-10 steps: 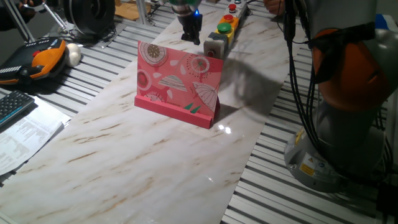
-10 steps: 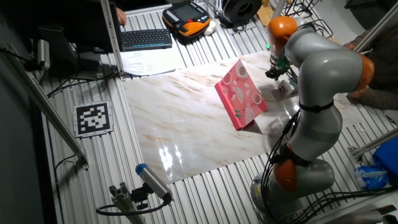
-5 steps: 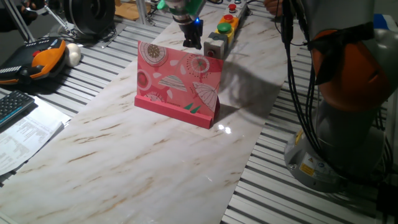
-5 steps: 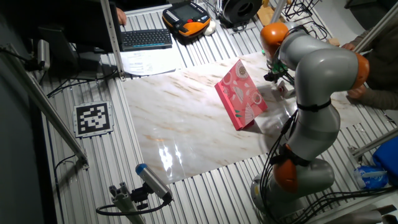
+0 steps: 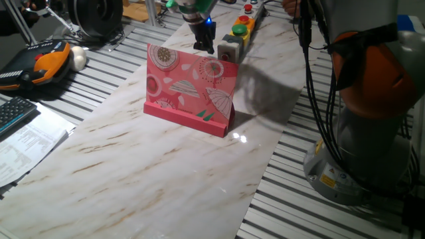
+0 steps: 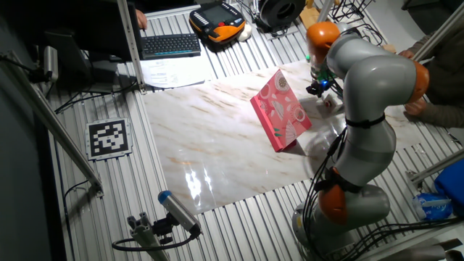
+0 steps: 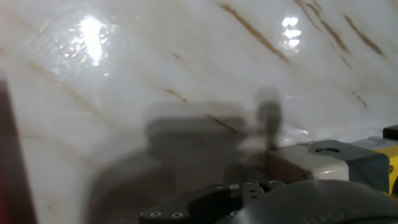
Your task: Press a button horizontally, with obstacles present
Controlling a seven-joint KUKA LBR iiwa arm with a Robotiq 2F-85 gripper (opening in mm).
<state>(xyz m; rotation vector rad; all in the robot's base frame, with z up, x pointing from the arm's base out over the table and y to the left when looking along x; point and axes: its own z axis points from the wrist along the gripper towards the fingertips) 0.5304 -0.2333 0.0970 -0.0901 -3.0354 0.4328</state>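
Note:
The light-grey button box stands behind the pink card, at the near end of a row of button boxes. Its small red button is too small to make out. The upright pink patterned card stands mid-table on its thick base strip and also shows in the other fixed view. My gripper hangs just left of the grey box, behind the card's top edge, fingers pointing down. In the hand view the grey box lies at lower right, close to the dark gripper body. No view shows the fingertip gap.
A green dome button and a red dome button on yellow boxes stand in line behind the grey box. An orange pendant, a keyboard and papers lie left of the marble table. The arm's base stands at right.
My gripper has come down a little beside the grey box over the last second, and has barely moved in the last half second. The card and boxes have not moved.

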